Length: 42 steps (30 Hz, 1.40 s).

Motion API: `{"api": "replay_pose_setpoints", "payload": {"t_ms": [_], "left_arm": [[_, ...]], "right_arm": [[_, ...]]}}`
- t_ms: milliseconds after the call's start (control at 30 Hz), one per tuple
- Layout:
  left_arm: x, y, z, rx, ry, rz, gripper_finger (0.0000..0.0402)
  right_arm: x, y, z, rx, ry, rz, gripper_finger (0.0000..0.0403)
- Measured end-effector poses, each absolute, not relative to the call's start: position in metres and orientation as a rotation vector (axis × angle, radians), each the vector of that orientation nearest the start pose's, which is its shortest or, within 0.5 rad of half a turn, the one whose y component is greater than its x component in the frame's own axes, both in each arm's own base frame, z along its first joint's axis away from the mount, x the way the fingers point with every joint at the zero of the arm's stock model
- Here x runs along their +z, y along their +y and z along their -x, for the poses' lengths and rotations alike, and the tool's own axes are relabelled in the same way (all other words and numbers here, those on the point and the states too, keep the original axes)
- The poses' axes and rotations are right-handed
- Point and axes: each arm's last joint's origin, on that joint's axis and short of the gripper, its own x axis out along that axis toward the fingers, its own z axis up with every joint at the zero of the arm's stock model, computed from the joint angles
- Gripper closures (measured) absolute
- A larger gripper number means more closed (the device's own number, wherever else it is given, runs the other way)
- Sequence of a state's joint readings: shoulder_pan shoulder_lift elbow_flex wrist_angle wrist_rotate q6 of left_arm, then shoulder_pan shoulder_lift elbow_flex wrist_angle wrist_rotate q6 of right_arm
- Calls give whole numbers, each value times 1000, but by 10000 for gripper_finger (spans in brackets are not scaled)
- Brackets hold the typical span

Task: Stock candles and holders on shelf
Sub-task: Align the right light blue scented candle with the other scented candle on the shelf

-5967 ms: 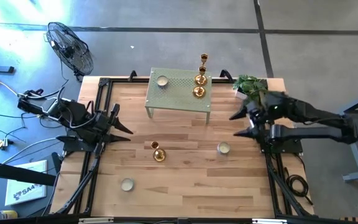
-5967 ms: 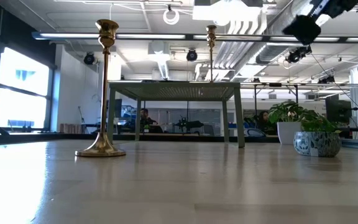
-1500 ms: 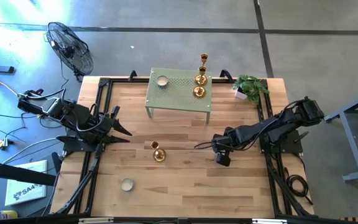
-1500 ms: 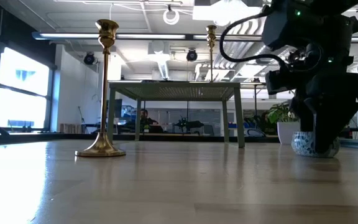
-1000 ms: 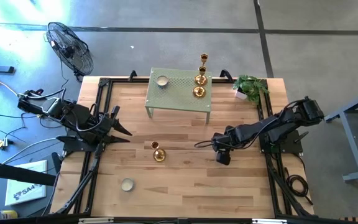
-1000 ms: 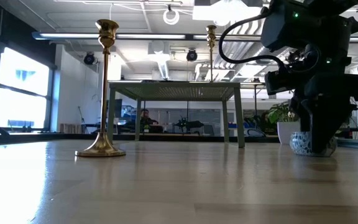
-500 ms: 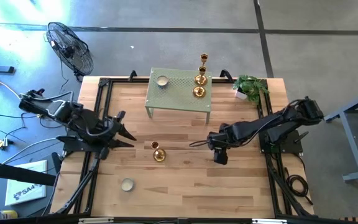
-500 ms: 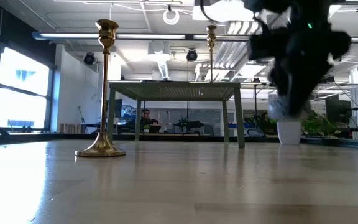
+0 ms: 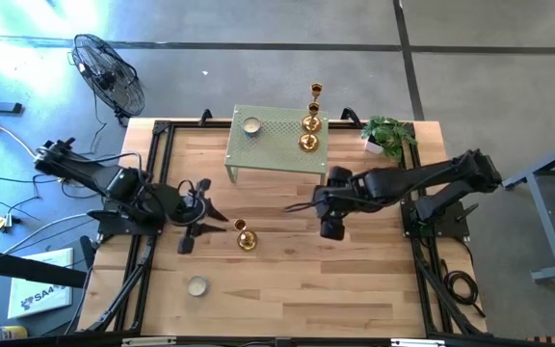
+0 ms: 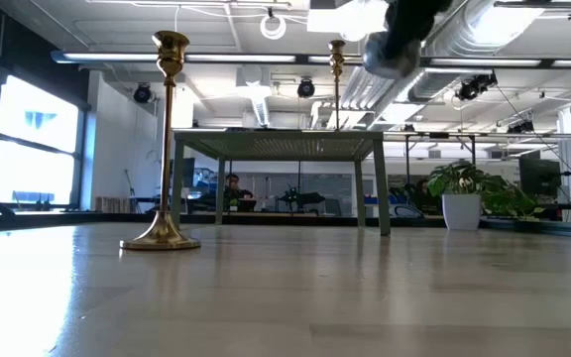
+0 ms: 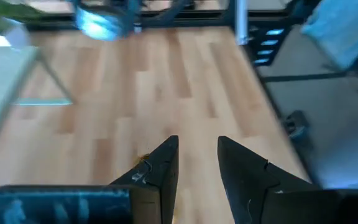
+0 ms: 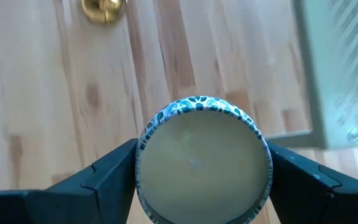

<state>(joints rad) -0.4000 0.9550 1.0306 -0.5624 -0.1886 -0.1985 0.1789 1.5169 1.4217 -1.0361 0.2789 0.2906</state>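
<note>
High view: right claw (image 9: 329, 218) carries a round pale cream candle w/ blue-patterned rim just in front of the sage-green perforated metal shelf (image 9: 277, 154). Left claw (image 9: 206, 213) reaches toward the small shiny brass holder (image 9: 245, 237) on the bench.

Right wrist view: candle (image 12: 202, 163) pinched across its sides (likely light, rigid, waxy-slick, so grip the rim).

Left wrist view: fingers (image 11: 160, 168) narrowly parted, empty.
</note>
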Motion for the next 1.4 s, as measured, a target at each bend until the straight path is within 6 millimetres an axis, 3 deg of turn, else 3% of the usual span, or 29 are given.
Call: {"api": "replay_pose_setpoints", "payload": {"t_ms": [200, 667, 933, 1133, 1267, 1400], "left_arm": [[350, -74, -186, -212, 487, 57, 293], [354, -77, -194, -189, 420, 76, 293], [355, -72, -195, -32, 384, -71, 293], [355, -70, -195, 26, 379, -89, 291], [355, -70, -195, 33, 378, -84, 261], [355, -70, -195, 15, 381, -78, 205]], "right_arm": [[336, 42, -296, -239, 1015, -8, 119], [337, 43, -296, -239, 1009, -9, 113], [337, 42, -296, -247, 1006, -5, 114], [338, 42, -296, -254, 1004, 0, 114], [338, 42, -296, -261, 1002, 7, 114], [338, 42, -296, -256, 1003, 13, 114]]}}
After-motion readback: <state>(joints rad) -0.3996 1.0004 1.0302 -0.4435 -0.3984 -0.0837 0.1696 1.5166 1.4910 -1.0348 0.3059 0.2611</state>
